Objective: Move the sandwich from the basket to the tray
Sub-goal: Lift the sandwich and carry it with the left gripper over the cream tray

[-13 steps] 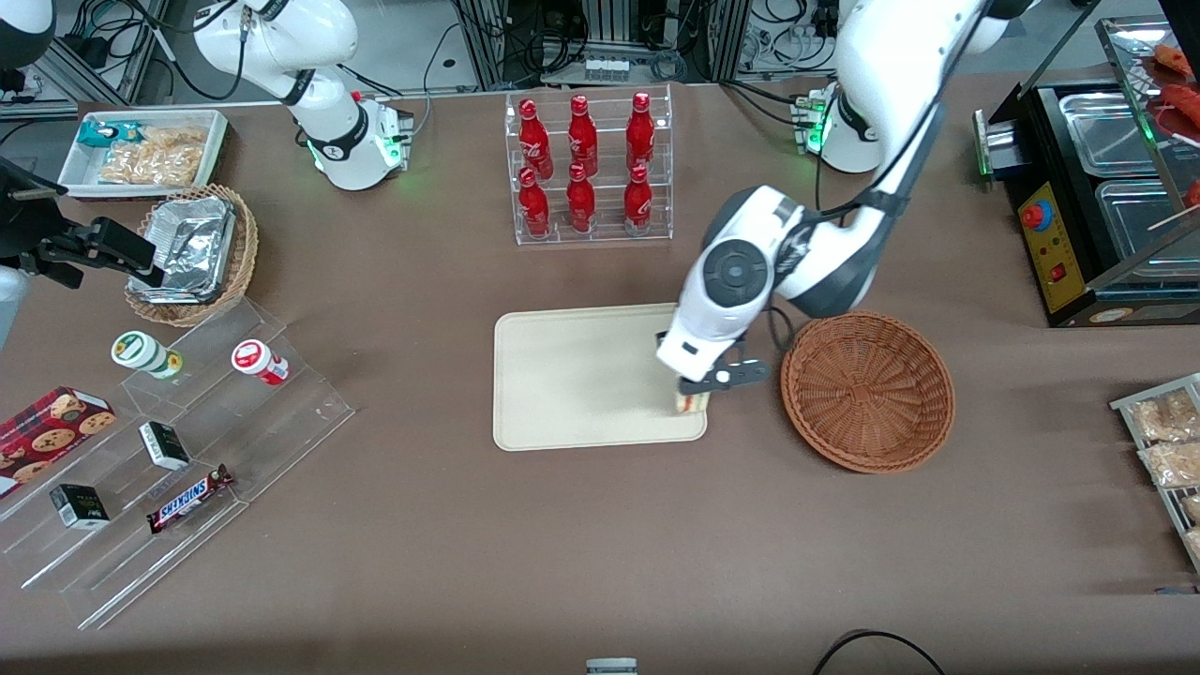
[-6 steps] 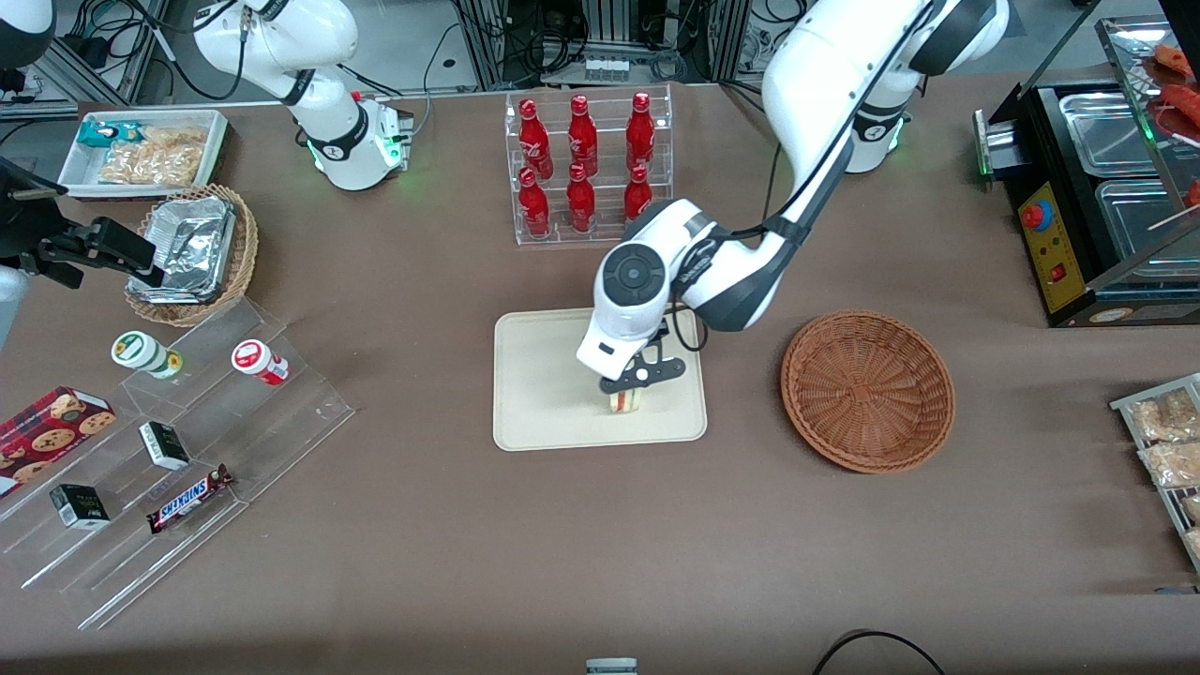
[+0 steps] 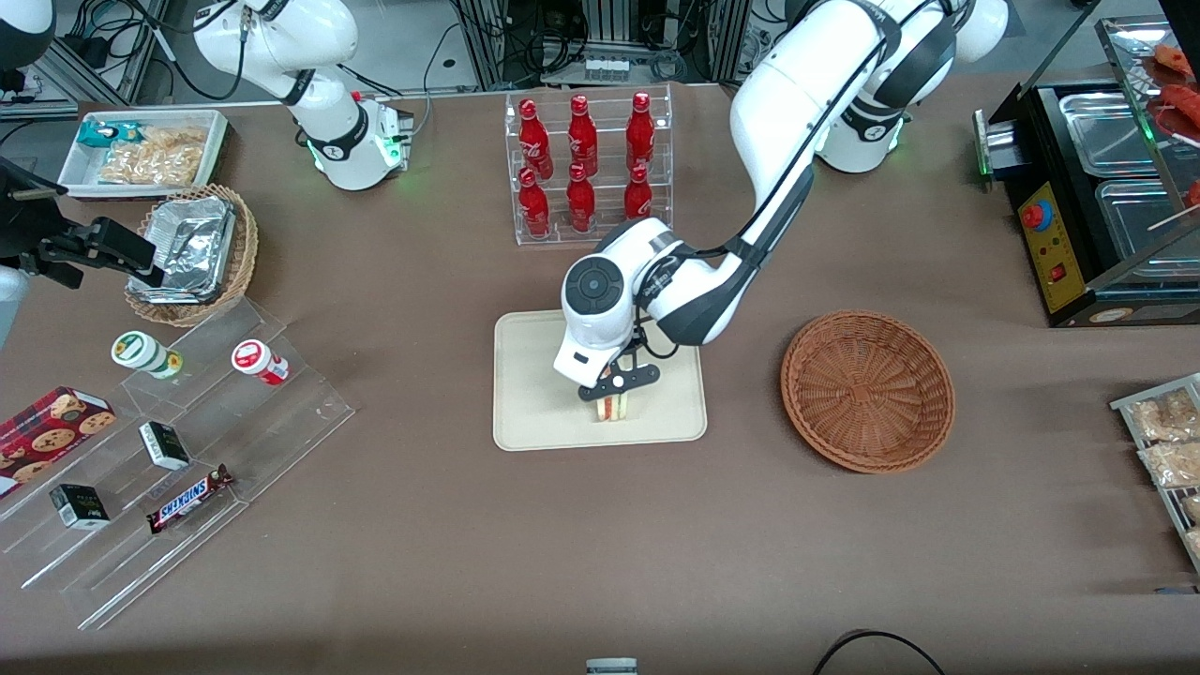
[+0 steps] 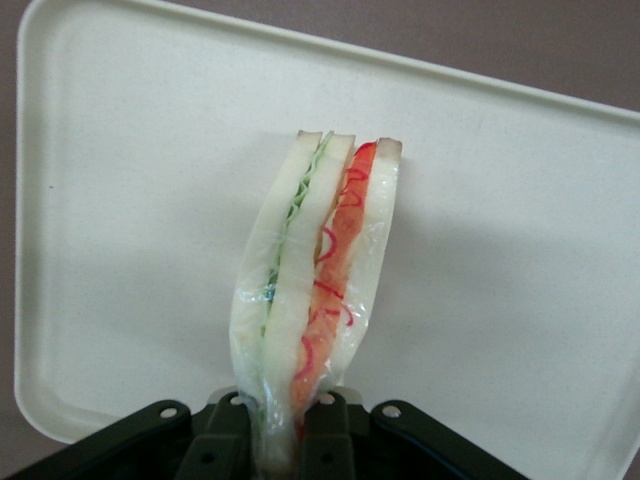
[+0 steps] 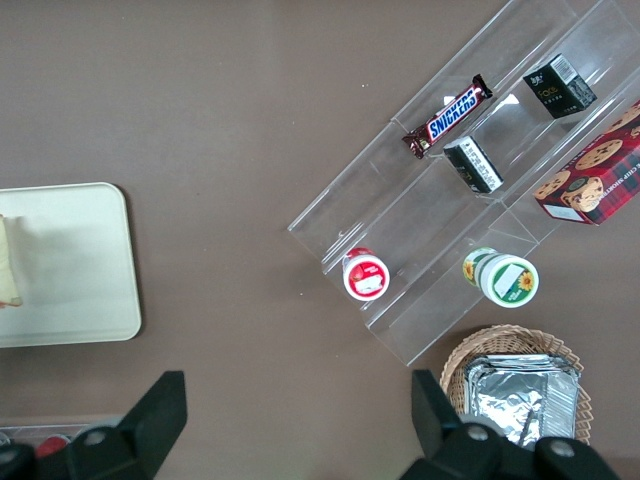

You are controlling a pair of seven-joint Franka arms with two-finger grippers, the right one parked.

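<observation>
1. Sandwich (image 3: 614, 407) hangs pinched at its narrow end in the gripper (image 3: 616, 386), whose jaws are clamped on the wrapped wedge, layers standing on edge. It sits over the tray (image 3: 534, 375), inside the rim, toward the tray edge nearest the front camera. Whether its lower edge touches the tray cannot be told.

2. Judged step: set-down and release. The wedge is already well inside the tray, so no more sideways travel seems needed.

3. To do it well, lower straight down until the bread edge rests on the tray, then part the jaws gently. The wrap looks soft and slippery, and the slices bow apart in the wrist view, so a hasty opening may tip it over.

4. Lift straight up afterwards, so the fingers (image 4: 230, 440) do not drag the film.

5. Tray surface is flat, smooth and bare, with a low rim; it lies on a brown cloth-covered table (image 3: 562, 544).

6. Around the tray: the basket (image 3: 867, 389) stands apart from it, toward the working arm's end, empty. A clear rack of red bottles (image 3: 586, 164) stands farther from the front camera than the tray, close to the arm's elbow.
</observation>
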